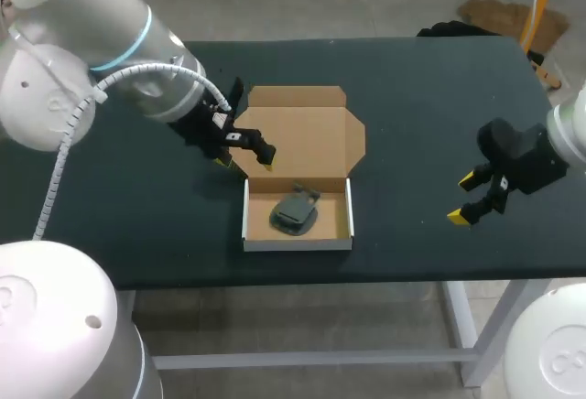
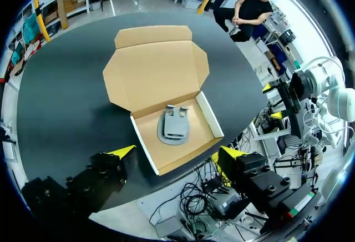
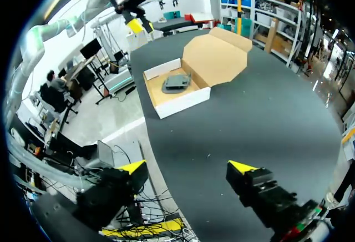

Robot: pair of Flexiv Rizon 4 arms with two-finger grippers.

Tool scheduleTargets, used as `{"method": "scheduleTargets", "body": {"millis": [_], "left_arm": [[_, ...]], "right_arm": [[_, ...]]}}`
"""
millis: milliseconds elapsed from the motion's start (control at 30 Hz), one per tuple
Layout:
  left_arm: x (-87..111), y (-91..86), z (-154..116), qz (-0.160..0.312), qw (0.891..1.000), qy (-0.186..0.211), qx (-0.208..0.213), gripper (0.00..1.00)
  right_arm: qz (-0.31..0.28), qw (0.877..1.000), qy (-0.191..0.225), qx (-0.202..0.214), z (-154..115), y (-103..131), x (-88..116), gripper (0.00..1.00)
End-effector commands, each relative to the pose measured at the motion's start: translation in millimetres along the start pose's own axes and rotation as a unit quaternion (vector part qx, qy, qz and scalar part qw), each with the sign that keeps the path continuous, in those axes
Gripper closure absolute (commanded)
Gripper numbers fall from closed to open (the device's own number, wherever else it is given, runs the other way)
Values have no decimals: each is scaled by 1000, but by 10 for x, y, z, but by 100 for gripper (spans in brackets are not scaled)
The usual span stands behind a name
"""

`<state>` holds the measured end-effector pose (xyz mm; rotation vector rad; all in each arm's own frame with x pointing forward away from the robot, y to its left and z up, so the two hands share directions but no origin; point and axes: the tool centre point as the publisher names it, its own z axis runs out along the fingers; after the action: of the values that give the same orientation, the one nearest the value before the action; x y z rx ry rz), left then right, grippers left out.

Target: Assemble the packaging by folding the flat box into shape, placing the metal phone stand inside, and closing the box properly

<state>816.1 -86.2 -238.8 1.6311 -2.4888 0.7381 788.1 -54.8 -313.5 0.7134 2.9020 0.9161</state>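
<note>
Left pincer (image 1: pixel 244 163) wide open, empty, beside box (image 1: pixel 298 243); stand (image 1: pixel 295 212) inside. Right pincer (image 1: pixel 462 198) wide open, empty, well apart. Lid (image 1: pixel 302 129) flat: likely light, thin, crease-prone; best taken at far flap.

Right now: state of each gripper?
Left gripper: open, holding nothing.
Right gripper: open, holding nothing.

- The table (image 1: pixel 412 97) has a dark, matte, rectangular top that spans nearly the full width of the head view.
- The frame (image 1: pixel 302 359) is pale metal. A crossbar runs under the near edge and meets a leg (image 1: pixel 462 326) at the right.
</note>
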Motion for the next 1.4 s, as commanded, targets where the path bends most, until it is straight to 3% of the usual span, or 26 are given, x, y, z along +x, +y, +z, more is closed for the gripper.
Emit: {"method": "scheduleTargets", "body": {"millis": [33,267,667,1400], "left_arm": [[-24,35,-1,0,1000,5,4,0],[-91,139,21,-3,1000,21,5,0],[-359,127,30,60,993,100,13,0],[-1096,-347,212,138,983,97,73,0]], "right_arm": [[0,1000,1,-1,-13,-1,0,0],[-4,1000,4,4,-13,34,-18,0],[-42,998,36,40,-97,397,-96,0],[-111,990,57,64,-254,957,-306,0]]}}
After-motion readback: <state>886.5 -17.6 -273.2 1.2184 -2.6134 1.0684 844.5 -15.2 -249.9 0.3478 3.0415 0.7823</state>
